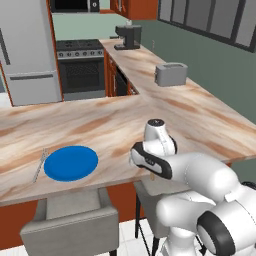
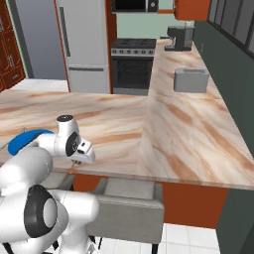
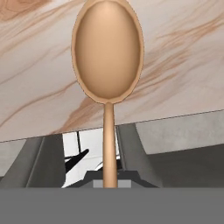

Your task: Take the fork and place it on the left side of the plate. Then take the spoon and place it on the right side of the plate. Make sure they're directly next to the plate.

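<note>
The tan-brown spoon (image 3: 107, 57) looms large in the hand view, oval bowl at the top, thin handle running down into my gripper (image 3: 109, 181), which is shut on the handle. The spoon hangs over the front edge of the marble counter (image 3: 183, 65). In the left base view the gripper (image 1: 150, 172) is tucked under the wrist at the counter's front edge, well right of the blue plate (image 1: 70, 162). The silver-grey fork (image 1: 40, 164) lies directly along the plate's left side. From the right base view, a bit of the plate (image 2: 22, 140) peeks out behind the arm.
A grey toaster (image 1: 171, 74) stands on the right branch of the counter, with a coffee machine (image 1: 128, 36) further back. Stove (image 1: 80, 70) and fridge (image 1: 27, 50) stand beyond. Two grey chairs (image 1: 70, 220) sit under the front edge.
</note>
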